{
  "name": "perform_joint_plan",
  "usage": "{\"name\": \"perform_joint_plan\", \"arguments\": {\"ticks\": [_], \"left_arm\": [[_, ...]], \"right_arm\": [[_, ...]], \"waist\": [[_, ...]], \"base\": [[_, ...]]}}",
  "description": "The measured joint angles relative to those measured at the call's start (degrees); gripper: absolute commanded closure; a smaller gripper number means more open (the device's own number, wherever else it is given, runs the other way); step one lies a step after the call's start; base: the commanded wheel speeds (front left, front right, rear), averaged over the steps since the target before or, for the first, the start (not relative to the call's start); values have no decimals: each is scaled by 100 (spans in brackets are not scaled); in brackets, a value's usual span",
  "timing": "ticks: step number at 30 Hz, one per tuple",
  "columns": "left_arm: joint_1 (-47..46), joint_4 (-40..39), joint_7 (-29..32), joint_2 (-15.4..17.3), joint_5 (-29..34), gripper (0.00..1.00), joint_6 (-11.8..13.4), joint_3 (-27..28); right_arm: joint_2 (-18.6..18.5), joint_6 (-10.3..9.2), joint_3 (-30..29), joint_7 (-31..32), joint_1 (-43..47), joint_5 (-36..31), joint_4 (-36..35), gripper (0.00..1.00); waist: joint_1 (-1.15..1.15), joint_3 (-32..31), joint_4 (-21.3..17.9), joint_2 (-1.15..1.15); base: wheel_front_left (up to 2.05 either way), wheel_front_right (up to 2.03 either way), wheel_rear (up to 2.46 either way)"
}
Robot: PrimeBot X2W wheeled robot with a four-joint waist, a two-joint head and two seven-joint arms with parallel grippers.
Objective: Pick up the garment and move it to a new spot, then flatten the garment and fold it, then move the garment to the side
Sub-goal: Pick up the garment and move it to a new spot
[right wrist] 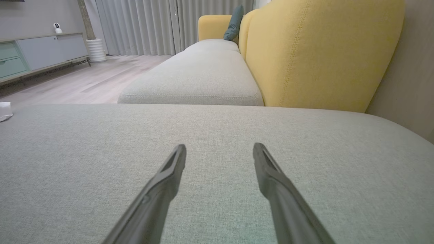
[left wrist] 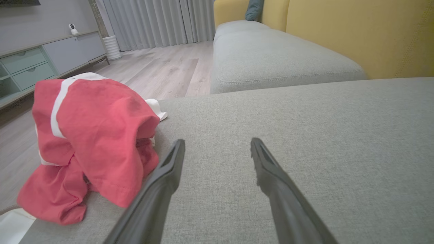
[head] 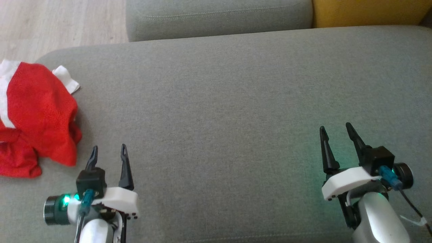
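Note:
A red garment [head: 37, 114] with white trim lies crumpled in a heap at the far left of the grey sofa cushion [head: 222, 111]. The left wrist view shows the same garment [left wrist: 91, 142] bunched up just left of my left fingers. My left gripper [head: 108, 152] stands open at the lower left, its fingertips a short way right of the heap and apart from it, nothing between them. Over bare cushion at the lower right, my right gripper [head: 335, 130] is open and empty. In its own wrist view the right gripper [right wrist: 219, 149] points across plain grey fabric.
A second grey cushion [head: 216, 17] lies beyond the seat, with a yellow backrest [head: 368, 11] at the far right. Wooden floor [head: 50, 23] shows past the cushion's left edge. A low cabinet [left wrist: 40, 64] and curtains [left wrist: 156, 22] stand across the room.

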Motion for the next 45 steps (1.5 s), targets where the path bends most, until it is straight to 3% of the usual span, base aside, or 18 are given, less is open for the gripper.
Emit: {"name": "perform_joint_plan", "arguments": {"ticks": [10, 29, 35, 40, 45], "left_arm": [[1, -35, 0, -40, -9, 0, -60, 119], [221, -144, 0, -54, -70, 0, -114, 775], [265, -97, 0, -71, -210, 0, -248, 935], [104, -4, 0, -119, -324, 0, -488, 1104], [-616, 305, 0, -125, -368, 0, -983, 1192]], "right_arm": [[-2, 0, 259, -1, 15, 62, -110, 0], [-10, 1, 1393, -7, -92, 424, -55, 0], [-9, 1, 1545, -7, -277, 428, -57, 0], [-15, 1, 1657, -7, -340, 408, -54, 0], [-40, 1, 1712, -7, -496, 343, -177, 0]], "waist": [[0, -4, 600, 0], [0, 53, 3015, 0], [0, 199, 3287, 0], [0, 397, 3203, 0], [0, 714, 2898, 0]], "base": [[0, 0, 0], [0, 0, 0], [0, 0, 0], [0, 0, 0], [0, 0, 0]]}}
